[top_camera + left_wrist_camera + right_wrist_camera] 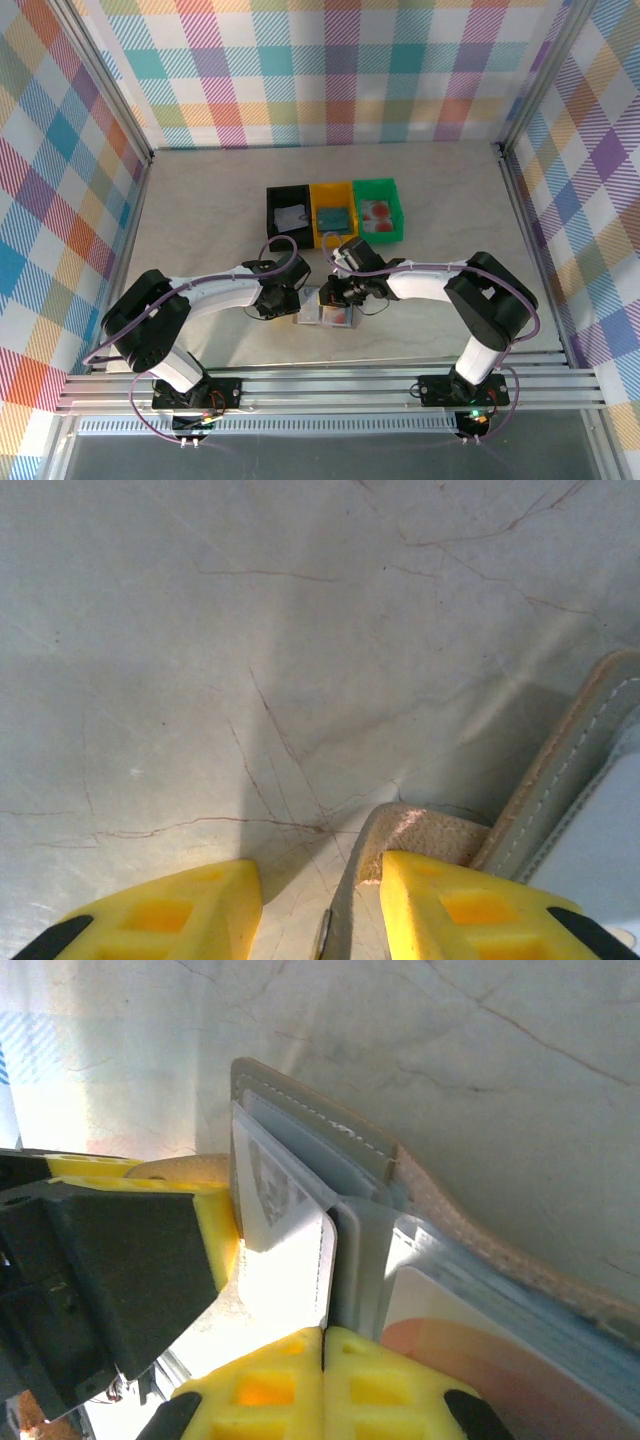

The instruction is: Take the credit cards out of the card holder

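The grey card holder [328, 320] lies open on the table between my two grippers. Its stitched edge and pale pocket panels [330, 1135] run across the right wrist view. A whitish-grey patterned card [265, 1185] sits in one pocket and a reddish-pink card [480, 1360] in the other. My right gripper [322, 1345] is shut, its tips at the holder's middle fold; I cannot tell whether it pinches anything. My left gripper [320, 880] stands part open at the holder's tan flap [420, 830], which rests against its right finger [470, 910].
Behind the holder stand a black tray [272, 212] with a whitish card, a yellow tray [316, 192] with a teal card and a green tray [392, 190] with a reddish card. Metal frame posts and checked walls enclose the marbled table [200, 220].
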Tool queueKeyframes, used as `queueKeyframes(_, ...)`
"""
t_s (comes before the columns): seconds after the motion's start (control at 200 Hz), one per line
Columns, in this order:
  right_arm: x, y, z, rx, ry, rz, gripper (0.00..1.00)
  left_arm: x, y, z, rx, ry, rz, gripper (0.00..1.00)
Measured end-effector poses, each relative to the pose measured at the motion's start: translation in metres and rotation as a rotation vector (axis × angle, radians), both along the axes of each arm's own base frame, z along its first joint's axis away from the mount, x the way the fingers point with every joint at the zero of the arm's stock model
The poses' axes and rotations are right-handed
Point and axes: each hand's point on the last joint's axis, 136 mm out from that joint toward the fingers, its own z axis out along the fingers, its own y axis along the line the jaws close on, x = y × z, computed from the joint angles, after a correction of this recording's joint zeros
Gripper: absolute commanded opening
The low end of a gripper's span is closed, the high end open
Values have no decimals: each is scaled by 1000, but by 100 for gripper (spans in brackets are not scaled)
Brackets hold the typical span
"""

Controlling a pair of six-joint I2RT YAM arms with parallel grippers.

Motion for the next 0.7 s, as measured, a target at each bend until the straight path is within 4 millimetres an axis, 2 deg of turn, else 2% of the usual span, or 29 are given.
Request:
queueKeyframes(0.26, 2, -5, -2, -11, 6, -8, 0, 0, 0, 0, -1, -1, 0, 37)
queueKeyframes(0.52, 7, -11, 14, 16, -21, -28, 0, 0, 0, 0, -1, -1, 0, 37)
queueKeyframes(0.7, 8, -16, 12, 8, -18, -34, 0, 0, 0, 0, -1, -1, 0, 37)
